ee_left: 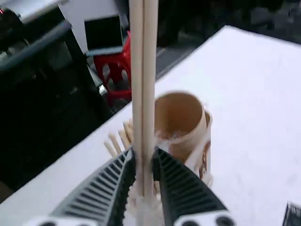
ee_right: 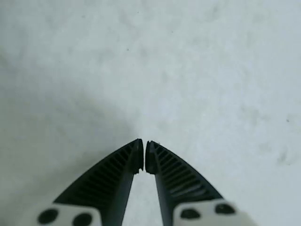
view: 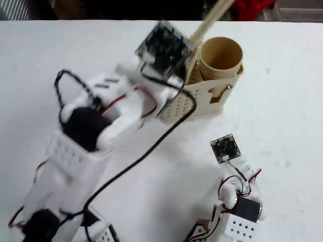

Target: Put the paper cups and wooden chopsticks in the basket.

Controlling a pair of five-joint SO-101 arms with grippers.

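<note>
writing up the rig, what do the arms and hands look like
The left arm and right arm are white plastic with black motors, trailing black and red wires. The left hand and right hand have black ribbed tapering fingers on white bases.

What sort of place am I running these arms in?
Likely a lab or workshop rather than a home: a plain white table carrying arms with exposed wiring, what looks like a red plastic stool on the floor beyond its edge, and dark equipment stacked behind.
</note>
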